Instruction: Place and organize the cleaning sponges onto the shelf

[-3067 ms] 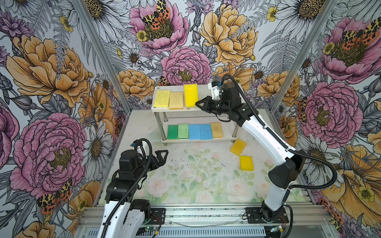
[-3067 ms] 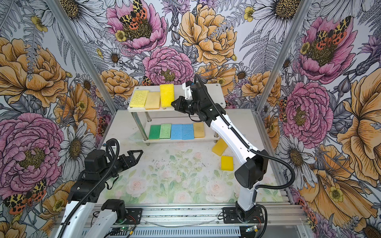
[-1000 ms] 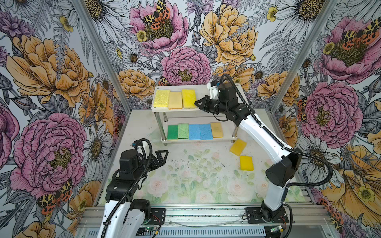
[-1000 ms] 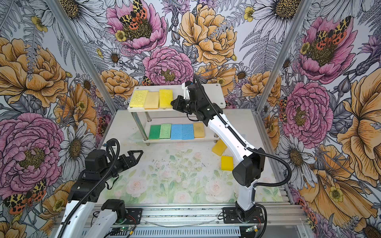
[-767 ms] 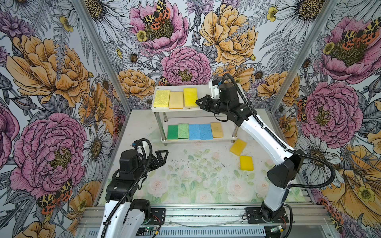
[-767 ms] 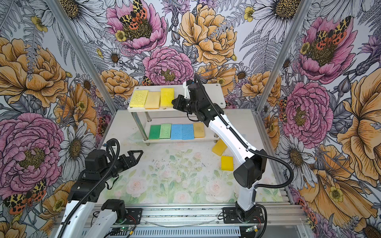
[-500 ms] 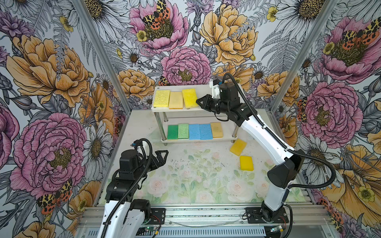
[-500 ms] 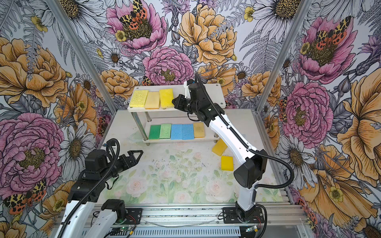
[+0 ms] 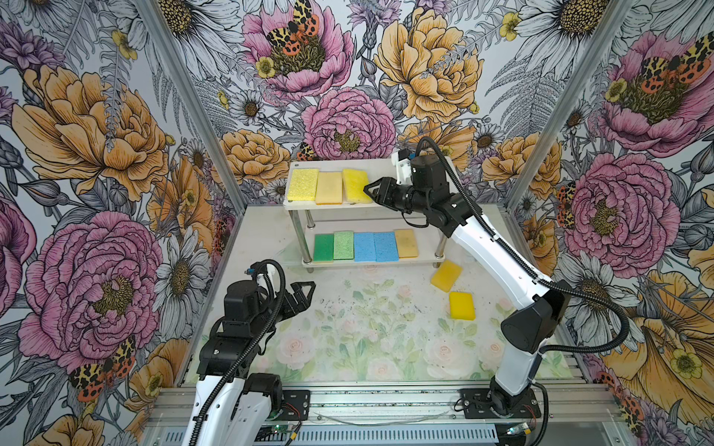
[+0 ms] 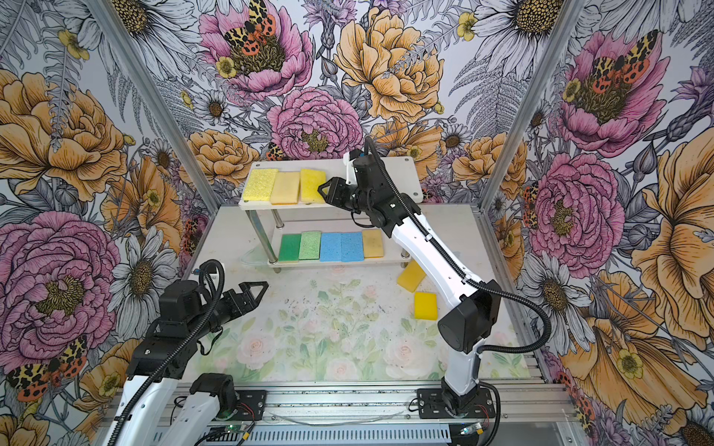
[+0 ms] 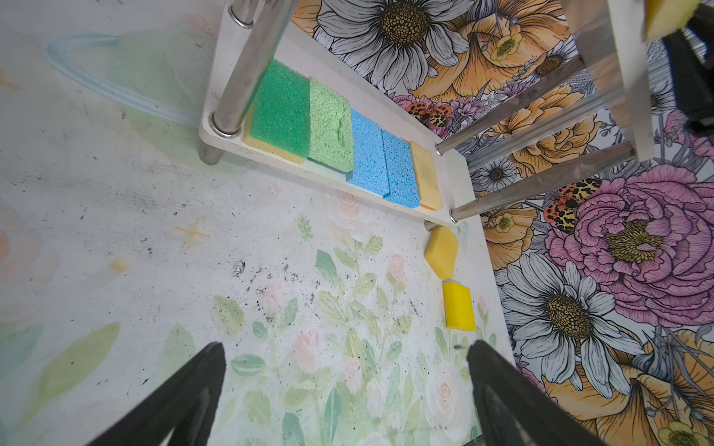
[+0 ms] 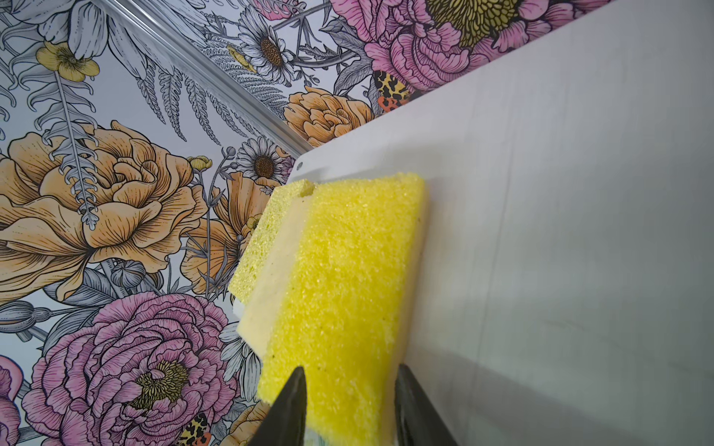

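Parted partway, the right gripper (image 9: 368,191) reaches over the upper board of the small white two-tier shelf (image 9: 382,167), its tips at the near end of a bright yellow rectangular sponge (image 9: 355,183) that lies flat on that board. In the right wrist view the black fingertips (image 12: 290,409) stand on either side of that end, with a clear gap between them; whether they press on the sponge cannot be told. This sponge is the rightmost of a row of three in both top views: beside it lies a cream rectangular sponge (image 9: 329,187), and beyond that a pale yellow coarse-pored sponge (image 9: 303,184), all edge to edge. On the lower board five more lie side by side: a dark green sponge (image 9: 323,248), a light green sponge (image 9: 343,245), two light blue sponges (image 9: 374,247) and a tan sponge (image 9: 405,243). Off the shelf, on the floral-printed worktop (image 9: 367,347), an orange-yellow sponge (image 9: 446,275) lies askew just beside the shelf's front right foot, and a second bright yellow sponge (image 9: 461,306) lies near it, closer to the arms' bases. The left gripper (image 9: 307,295) hovers over the worktop's left side, jaws spread wide and empty, well apart from every sponge.
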### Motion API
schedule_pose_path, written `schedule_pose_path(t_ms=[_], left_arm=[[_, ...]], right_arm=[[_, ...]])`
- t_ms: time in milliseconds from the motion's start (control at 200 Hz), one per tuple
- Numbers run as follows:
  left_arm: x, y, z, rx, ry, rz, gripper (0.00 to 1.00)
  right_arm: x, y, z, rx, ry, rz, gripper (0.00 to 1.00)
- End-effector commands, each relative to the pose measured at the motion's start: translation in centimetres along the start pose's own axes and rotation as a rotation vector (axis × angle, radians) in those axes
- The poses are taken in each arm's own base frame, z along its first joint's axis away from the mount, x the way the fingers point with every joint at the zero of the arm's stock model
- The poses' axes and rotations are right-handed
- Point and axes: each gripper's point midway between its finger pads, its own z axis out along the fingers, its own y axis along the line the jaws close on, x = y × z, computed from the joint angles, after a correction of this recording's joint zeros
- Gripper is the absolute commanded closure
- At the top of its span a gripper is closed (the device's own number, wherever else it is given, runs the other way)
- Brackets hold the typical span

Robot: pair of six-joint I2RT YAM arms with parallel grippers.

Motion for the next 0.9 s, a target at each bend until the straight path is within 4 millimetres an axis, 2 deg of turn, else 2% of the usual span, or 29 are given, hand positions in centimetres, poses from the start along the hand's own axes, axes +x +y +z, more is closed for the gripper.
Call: schedule_pose_path(t_ms=[0,185,360,445,555,735,895], left_arm=[[-0.7,-0.2,-0.3,-0.004,-0.025,0.026,0.01],[-0.7,-0.2,-0.4,-0.002,-0.026,0.026,0.01],[-0.7,-0.2,-0.4,-0.002,-0.026,0.026,0.01],[-0.7,-0.2,-0.4,-0.002,-0.025,0.027,0.01],[-0.7,-0.2,-0.4,-0.001,-0.025,0.026,0.01],[-0.7,-0.2,-0.4,0.000,-0.025,0.026,0.01],[-0.6,-0.3,-0.4,0.003,-0.024,0.028,0.01]], right_arm=[[0.0,1.2,-0.2,-0.031,0.004,-0.011,0.63],[0.2,0.9,0.1,-0.024,0.010,-0.006,0.71],[0.3,1.1,0.0,-0.028,0.012,-0.004,0.86],[0.5,1.6,-0.3,-0.038,0.014,-0.007,0.86],[1.0,2.3,-0.8,-0.041,0.012,-0.016,0.85],[0.7,2.2,-1.9,-0.016,-0.018,-0.031,0.68],[0.1,2.2,-3.3,0.006,-0.057,-0.051,0.64]])
